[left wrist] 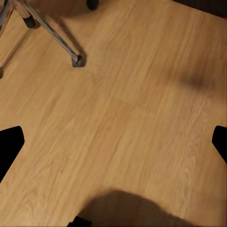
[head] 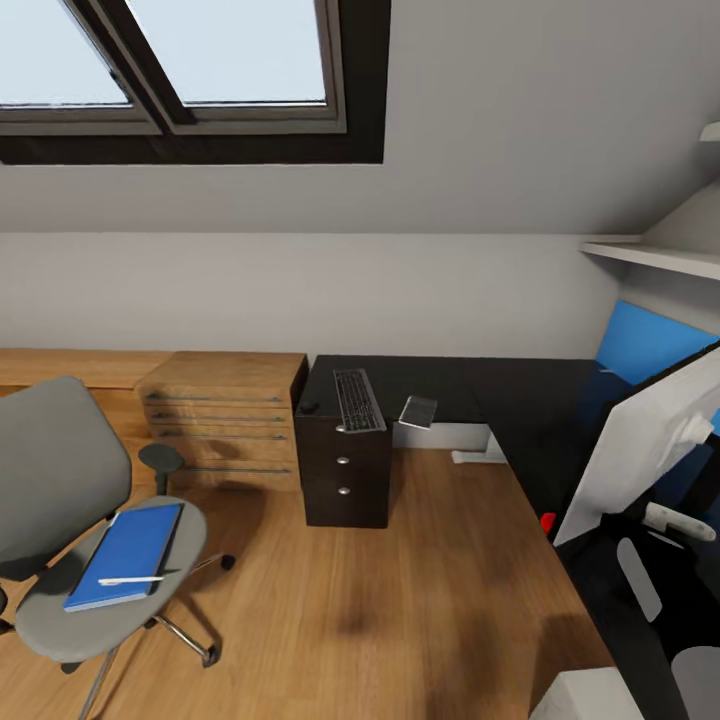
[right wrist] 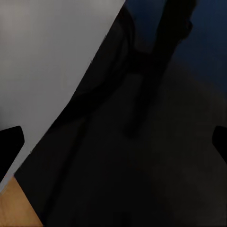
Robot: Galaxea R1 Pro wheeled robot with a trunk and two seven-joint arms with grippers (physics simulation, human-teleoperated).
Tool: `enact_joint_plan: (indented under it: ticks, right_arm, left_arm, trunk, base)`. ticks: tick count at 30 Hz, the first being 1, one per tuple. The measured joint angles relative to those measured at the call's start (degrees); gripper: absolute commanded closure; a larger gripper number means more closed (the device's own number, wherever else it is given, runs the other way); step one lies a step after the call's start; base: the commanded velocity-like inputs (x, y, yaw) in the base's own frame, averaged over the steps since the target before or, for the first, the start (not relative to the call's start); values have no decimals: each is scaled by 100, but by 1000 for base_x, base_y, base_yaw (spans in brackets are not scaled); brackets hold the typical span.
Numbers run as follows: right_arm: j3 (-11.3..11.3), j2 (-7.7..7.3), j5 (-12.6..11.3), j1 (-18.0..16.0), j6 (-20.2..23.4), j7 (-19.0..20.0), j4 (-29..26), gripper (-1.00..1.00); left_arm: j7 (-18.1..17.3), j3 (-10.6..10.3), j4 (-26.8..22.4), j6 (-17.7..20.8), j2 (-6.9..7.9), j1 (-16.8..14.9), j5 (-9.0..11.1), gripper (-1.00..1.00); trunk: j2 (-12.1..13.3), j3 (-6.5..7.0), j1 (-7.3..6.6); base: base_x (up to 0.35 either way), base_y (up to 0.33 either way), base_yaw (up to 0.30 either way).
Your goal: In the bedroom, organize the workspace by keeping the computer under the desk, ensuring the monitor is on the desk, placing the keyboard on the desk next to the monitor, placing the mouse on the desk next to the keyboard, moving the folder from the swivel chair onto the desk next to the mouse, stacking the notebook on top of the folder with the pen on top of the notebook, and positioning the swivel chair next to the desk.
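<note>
The swivel chair (head: 60,480) stands at the left on the wooden floor. On its seat lies the blue folder (head: 128,553), and the white pen (head: 130,580) rests on the folder. On the far part of the black desk (head: 520,400) lie the keyboard (head: 358,400), the mouse (head: 310,407) to its left, and a thin grey book that looks like the notebook (head: 418,411). The monitor (head: 650,440) stands at the right, its pale back toward me. My left gripper (left wrist: 113,144) is open above bare floor near the chair's chrome legs (left wrist: 52,33). My right gripper (right wrist: 113,142) is open over the desk top beside the monitor's back (right wrist: 47,56).
A light wooden drawer chest (head: 225,420) stands against the far wall. A dark drawer unit (head: 345,470) sits under the desk's left end. A small red thing (head: 547,521) lies at the desk edge. A pale grey box top (head: 590,697) shows at the bottom edge. Open floor lies between chair and desk.
</note>
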Motion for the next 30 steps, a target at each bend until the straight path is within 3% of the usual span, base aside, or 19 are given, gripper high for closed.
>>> enact_joint_plan:
  ticks: [14,24,30]
  right_arm:
    - [0,46,14,0,0,-2,4,-100]
    - [0,67,7,1,0,17,13,-100]
    - [0,202,33,1,-1,11,20,-100]
  left_arm:
    - [21,7,18,4,0,0,10,-100]
    - [17,11,19,0,3,-2,-3,-100]
    - [8,18,19,-8,8,-1,-6,-100]
  trunk:
    - [0,1,2]
    - [1,51,3]
    - [1,77,3]
  base:
    - [141,0,-6]
    - [4,0,-181]
    - [0,0,-167]
